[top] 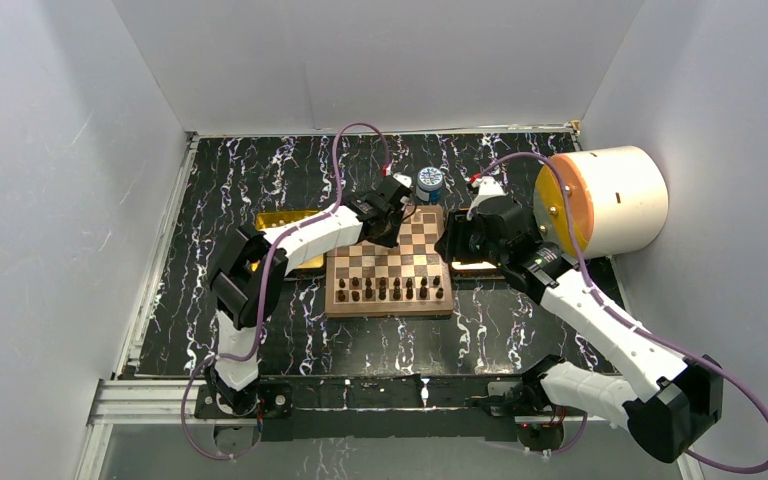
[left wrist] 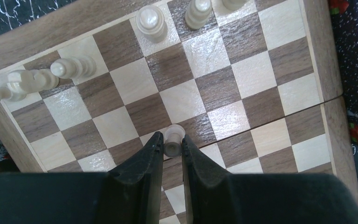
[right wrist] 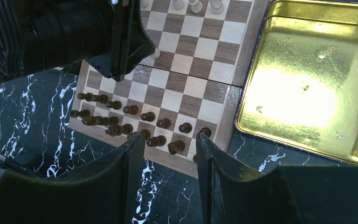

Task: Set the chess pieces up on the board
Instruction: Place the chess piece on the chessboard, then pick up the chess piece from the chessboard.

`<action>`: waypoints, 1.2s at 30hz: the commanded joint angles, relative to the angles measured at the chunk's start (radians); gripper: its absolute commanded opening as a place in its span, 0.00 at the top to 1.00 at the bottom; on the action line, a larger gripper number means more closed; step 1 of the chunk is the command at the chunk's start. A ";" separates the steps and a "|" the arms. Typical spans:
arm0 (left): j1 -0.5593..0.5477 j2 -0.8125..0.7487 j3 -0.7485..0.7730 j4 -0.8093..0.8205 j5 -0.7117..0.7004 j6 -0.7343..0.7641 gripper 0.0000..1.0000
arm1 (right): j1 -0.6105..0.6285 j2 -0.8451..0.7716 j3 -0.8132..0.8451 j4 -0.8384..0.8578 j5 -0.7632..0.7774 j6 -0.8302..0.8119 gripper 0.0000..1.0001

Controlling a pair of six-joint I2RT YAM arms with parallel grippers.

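The left end effector [left wrist: 172, 149] is nearly closed, pinching a cream pawn [left wrist: 174, 137] at a middle square of the board [left wrist: 319, 56]; releasing it tilted could topple it, or a swing could clip the cream pieces [left wrist: 150, 21] beyond. The right end effector [right wrist: 170, 154] hangs open, empty.

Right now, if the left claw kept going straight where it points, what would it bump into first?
The left claw grips a pale pawn, so the pawn's base would meet the chessboard first, near mid-board by the fold line. Whether there is any gap underneath, I cannot tell.
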 commanded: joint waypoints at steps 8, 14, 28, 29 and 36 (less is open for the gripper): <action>-0.001 -0.058 0.039 0.013 -0.011 -0.052 0.66 | 0.003 0.029 0.004 0.051 -0.031 0.007 0.47; 0.076 -0.142 0.008 0.033 0.111 -0.119 0.61 | 0.003 0.072 0.023 0.060 -0.037 0.035 0.48; 0.382 -0.526 -0.245 0.027 0.288 -0.014 0.37 | 0.017 0.305 0.134 0.128 -0.132 0.092 0.48; 0.382 -0.562 -0.267 0.015 0.279 0.003 0.36 | 0.019 0.330 0.150 0.131 -0.130 0.093 0.48; 0.382 -0.817 -0.464 -0.026 0.191 0.084 0.16 | 0.067 0.525 0.248 0.168 -0.034 0.085 0.49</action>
